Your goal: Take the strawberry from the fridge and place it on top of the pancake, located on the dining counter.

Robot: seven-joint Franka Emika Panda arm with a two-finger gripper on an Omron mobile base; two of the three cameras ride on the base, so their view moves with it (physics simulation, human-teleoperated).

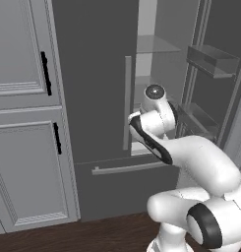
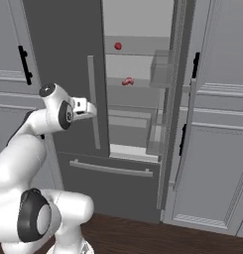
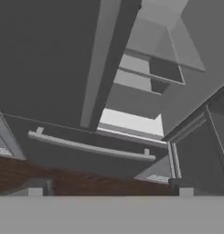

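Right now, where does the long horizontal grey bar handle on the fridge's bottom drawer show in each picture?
Left base view: horizontal grey bar handle, lower centre.
Right base view: lower centre, slightly left.
Hand view: lower middle, slanting.
Shared landmark: the vertical grey door handle just above it.

A kitchen: a tall dark fridge (image 2: 68, 74) with one door open onto clear shelves (image 2: 138, 52), panelled grey cabinets (image 1: 23, 123) beside it, wood floor (image 2: 143, 238).
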